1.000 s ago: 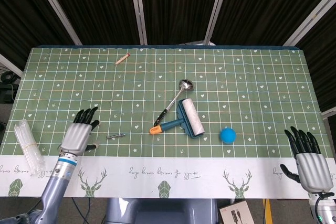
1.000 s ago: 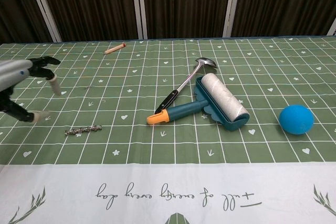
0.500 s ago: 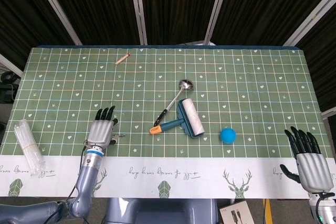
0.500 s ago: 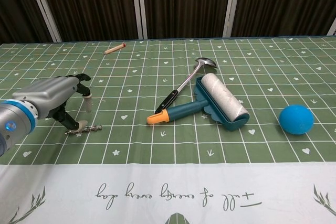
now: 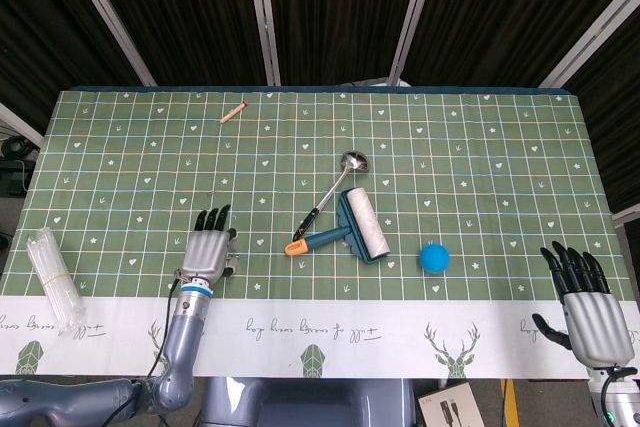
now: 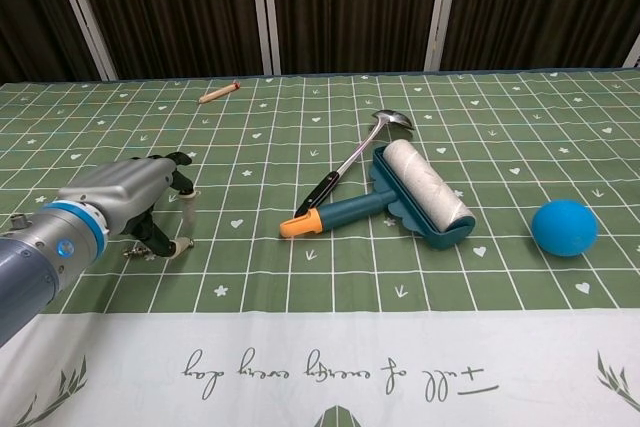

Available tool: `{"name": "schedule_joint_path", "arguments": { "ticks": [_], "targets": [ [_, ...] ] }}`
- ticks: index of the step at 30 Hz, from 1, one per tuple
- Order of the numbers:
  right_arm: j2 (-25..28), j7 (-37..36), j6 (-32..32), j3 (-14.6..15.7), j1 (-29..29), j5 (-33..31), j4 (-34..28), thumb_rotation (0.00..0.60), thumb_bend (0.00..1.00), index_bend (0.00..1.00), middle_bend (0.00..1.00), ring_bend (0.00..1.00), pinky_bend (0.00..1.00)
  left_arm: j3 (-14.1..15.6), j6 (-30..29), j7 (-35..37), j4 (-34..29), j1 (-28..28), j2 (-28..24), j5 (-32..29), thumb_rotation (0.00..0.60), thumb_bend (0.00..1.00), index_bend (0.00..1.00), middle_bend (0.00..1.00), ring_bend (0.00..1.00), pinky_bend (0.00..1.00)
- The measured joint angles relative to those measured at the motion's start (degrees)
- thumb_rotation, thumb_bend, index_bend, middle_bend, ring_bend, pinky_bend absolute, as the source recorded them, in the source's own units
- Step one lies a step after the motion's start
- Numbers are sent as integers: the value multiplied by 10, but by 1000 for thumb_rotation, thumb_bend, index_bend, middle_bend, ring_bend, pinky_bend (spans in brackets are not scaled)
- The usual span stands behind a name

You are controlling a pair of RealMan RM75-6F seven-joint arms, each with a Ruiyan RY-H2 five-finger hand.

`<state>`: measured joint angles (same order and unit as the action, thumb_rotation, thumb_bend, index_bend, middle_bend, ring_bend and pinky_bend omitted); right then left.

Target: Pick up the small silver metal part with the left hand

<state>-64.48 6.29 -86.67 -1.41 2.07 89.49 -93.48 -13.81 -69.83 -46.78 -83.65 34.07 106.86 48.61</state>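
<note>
The small silver metal part [image 6: 134, 250], a thin twisted rod, lies on the green cloth at the front left, mostly covered. My left hand [image 6: 128, 194] arches over it with fingertips [image 6: 181, 245] down on the cloth around it; the head view shows this left hand [image 5: 207, 252] from above, hiding the part. Nothing is lifted, and the frames do not show a grip on the part. My right hand [image 5: 590, 312] hovers over the table's front right corner, fingers spread and empty.
A teal lint roller [image 5: 360, 227] with an orange handle tip and a metal spoon [image 5: 335, 187] lie mid-table. A blue ball [image 5: 434, 258] sits to their right. A reddish stick [image 5: 233, 112] lies at the back left, a bundle of clear tubes [image 5: 52, 277] at the front left edge.
My left hand has moved rightward from the left edge and lowered over the silver part, its fingertips now on the cloth around it. The right hand has stayed still.
</note>
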Motion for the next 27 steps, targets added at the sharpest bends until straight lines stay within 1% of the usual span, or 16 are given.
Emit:
{"name": "schedule_joint_path", "arguments": {
  "ticks": [10,27],
  "targets": [
    [0,0,0,0,0,0,-1,600,111,0,0,0,3,1,-4,-10,12,11,9,-19,600,291,503,0,0,0],
    [2,-3,3,1,0,-3,-6,600,110,0,0,0,3,11,-13,-23,21,18,12,-32,600,293,495,0,0,0]
  ]
}}
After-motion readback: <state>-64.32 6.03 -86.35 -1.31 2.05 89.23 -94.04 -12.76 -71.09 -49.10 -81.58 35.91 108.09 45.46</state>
